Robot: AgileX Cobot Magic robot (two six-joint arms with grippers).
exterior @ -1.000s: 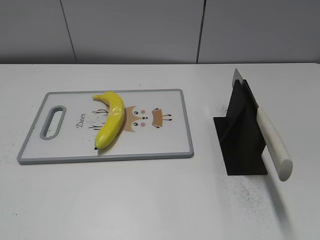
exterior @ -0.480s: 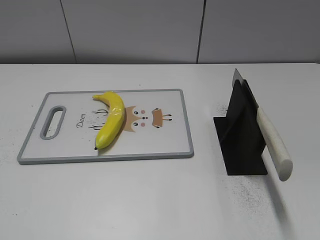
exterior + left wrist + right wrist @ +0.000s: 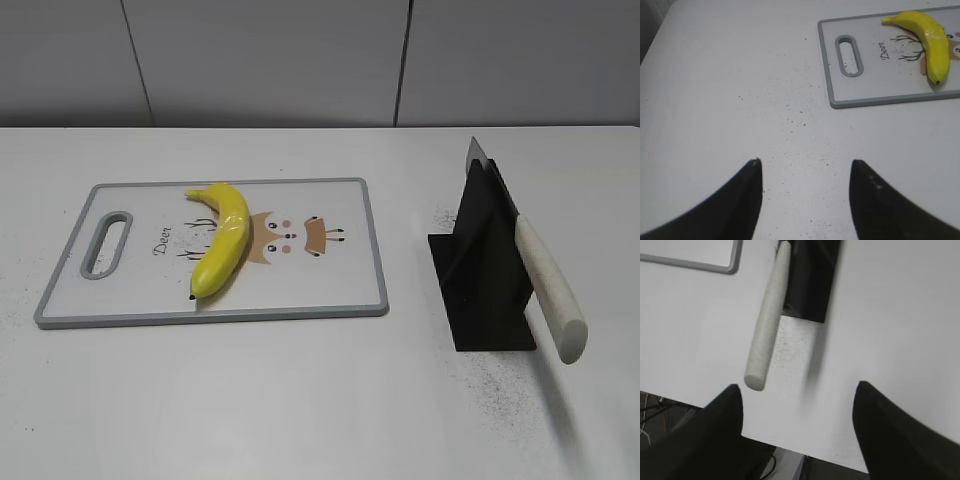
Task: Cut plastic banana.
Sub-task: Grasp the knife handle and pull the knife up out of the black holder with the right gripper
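The plastic banana [image 3: 222, 239] is glossy yellow and curved and lies on the white, grey-rimmed cutting board [image 3: 330, 300]. It also shows in the left wrist view [image 3: 932, 40] at the top right, on the board [image 3: 875, 80]. A knife with a white handle [image 3: 548, 288] rests in a black stand [image 3: 486, 270] at the right. The right wrist view shows the handle [image 3: 768, 320] and the stand [image 3: 811, 280]. My left gripper [image 3: 805, 167] is open and empty over bare table, left of the board. My right gripper [image 3: 799, 392] is open and empty near the table's front edge, short of the knife handle.
The white table [image 3: 300, 400] carries fine dark specks. Its front edge [image 3: 790, 445] shows in the right wrist view. A grey panelled wall [image 3: 300, 60] stands behind the table.
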